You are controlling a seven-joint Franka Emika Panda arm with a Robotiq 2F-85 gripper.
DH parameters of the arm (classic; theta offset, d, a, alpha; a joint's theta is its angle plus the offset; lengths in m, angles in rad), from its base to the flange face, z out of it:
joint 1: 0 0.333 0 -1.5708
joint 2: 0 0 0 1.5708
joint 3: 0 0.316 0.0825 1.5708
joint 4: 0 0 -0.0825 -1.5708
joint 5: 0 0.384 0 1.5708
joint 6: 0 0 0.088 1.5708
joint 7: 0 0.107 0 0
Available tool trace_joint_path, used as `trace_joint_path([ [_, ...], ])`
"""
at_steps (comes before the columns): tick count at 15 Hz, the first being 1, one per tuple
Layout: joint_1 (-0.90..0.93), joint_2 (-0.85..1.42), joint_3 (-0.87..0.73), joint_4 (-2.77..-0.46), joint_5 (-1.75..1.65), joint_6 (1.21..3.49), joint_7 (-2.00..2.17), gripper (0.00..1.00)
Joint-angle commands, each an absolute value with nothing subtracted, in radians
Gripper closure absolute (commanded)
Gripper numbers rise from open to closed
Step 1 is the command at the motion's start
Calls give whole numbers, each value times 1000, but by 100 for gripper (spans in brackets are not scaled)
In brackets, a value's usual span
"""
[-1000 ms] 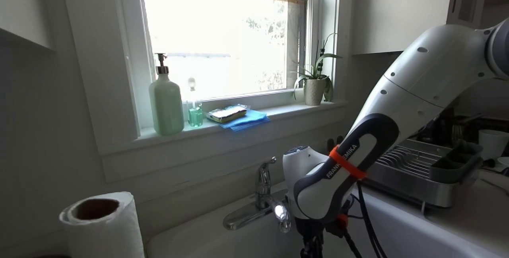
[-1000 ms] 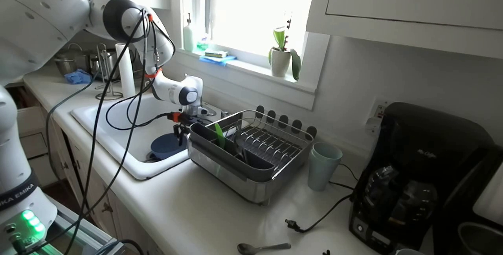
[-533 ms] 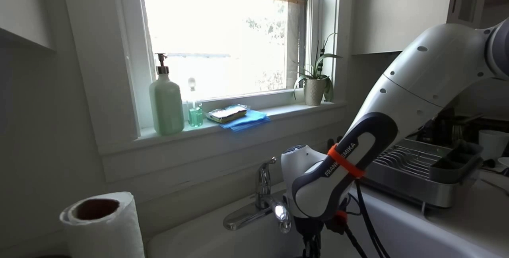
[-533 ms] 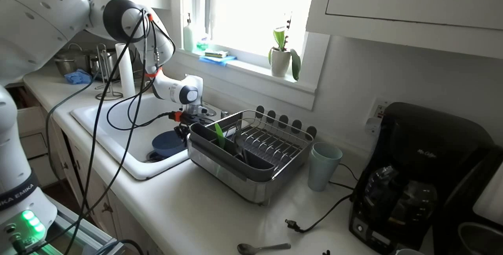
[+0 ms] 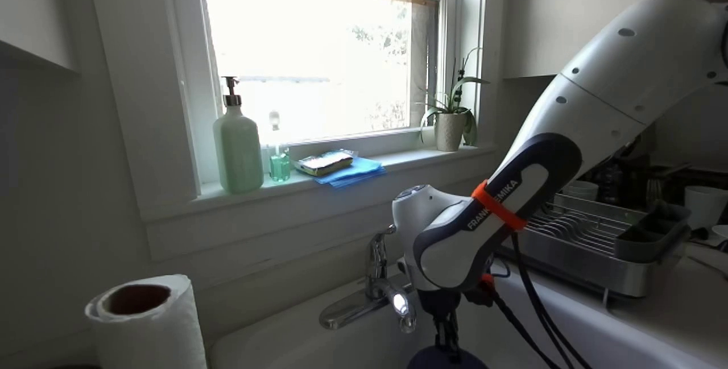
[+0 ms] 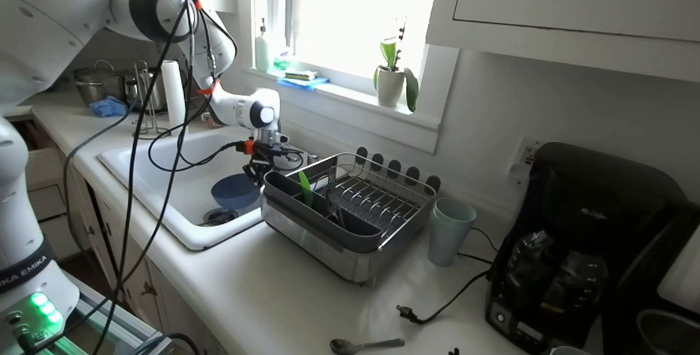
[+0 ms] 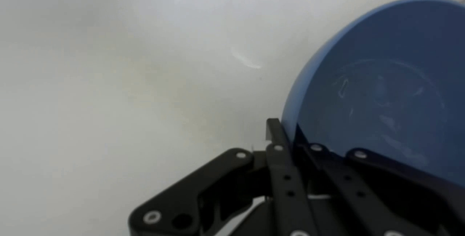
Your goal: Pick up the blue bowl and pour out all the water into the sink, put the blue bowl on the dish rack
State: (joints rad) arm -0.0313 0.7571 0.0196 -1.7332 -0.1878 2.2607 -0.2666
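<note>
My gripper (image 7: 289,134) is shut on the near-left rim of the blue bowl (image 7: 381,83), one finger outside the wall and the other inside. Glints and a faint ring show at the bowl's bottom, perhaps water; how much I cannot tell. In an exterior view the bowl (image 6: 235,191) hangs inside the white sink (image 6: 199,241), roughly level and above the drain, with the gripper (image 6: 256,174) at its right side. Only the bowl's upper part (image 5: 446,360) shows at the bottom edge of an exterior view. The silver dish rack (image 6: 339,256) stands on the counter beside the sink.
A chrome faucet (image 5: 375,266) rises close beside the wrist. Grey utensil holders (image 6: 322,218) with a green-handled tool line the rack's near side. Paper towels (image 5: 145,323) stand past the sink. Cups (image 6: 449,232), a coffee maker (image 6: 579,234) and a spoon (image 6: 366,345) occupy the counter.
The fingers have closed on the bowl's rim. Arm and bowl have risen, uncovering more of the drain, and the bowl's top has come into an exterior view.
</note>
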Motion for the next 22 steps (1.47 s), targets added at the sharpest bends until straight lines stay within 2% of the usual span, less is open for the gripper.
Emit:
trace_joint_path([
  [1, 83, 584, -54, -1851, -346, 2207, -180, 99],
  [7, 223, 456, -85, -1902, -629, 2000, 4, 99],
  [8, 167, 511, -48, -1861, -567, 2049, -40, 95],
  [13, 187, 480, -45, -1873, -613, 1999, -4, 95],
  [14, 186, 480, -47, -1875, -615, 1999, -4, 99],
  [22, 277, 432, -26, -1925, -974, 1836, 166, 99],
])
